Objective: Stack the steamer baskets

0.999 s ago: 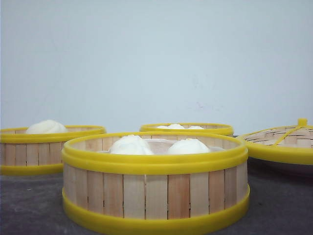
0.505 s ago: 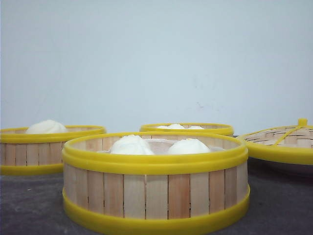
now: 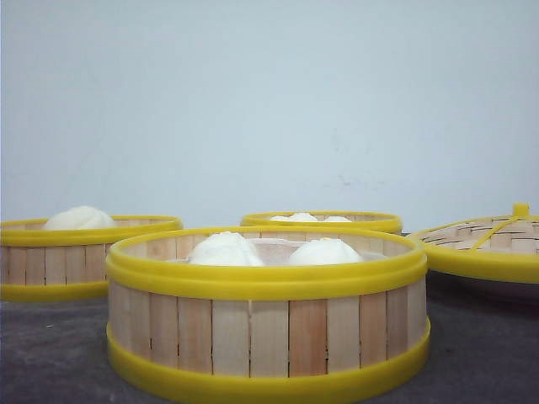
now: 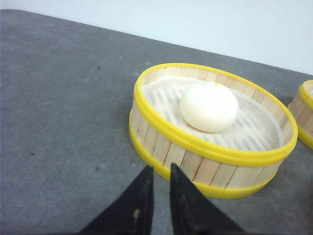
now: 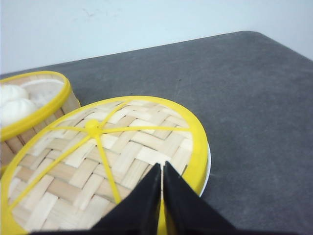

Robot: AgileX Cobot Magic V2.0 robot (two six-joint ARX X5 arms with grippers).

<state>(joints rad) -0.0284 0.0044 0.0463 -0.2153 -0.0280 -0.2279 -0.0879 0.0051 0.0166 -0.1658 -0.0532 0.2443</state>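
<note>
Three steamer baskets stand apart on the grey table. One (image 3: 269,332) is at the front centre with two white buns, one (image 3: 59,265) is at the left with one bun, and one (image 3: 324,221) is further back. No gripper shows in the front view. In the left wrist view my left gripper (image 4: 161,169) hovers just short of the one-bun basket's wall (image 4: 195,164), its fingers parted by a narrow gap with nothing between them. My right gripper (image 5: 162,166) is shut and empty above the near rim of the woven lid (image 5: 73,166).
The woven domed lid (image 3: 484,248) with its yellow knob rests on a white plate (image 5: 208,169) at the right. A basket with buns (image 5: 29,115) stands close beside it. Another basket's edge (image 4: 305,115) shows beyond the one-bun basket. A pale wall rises behind the table.
</note>
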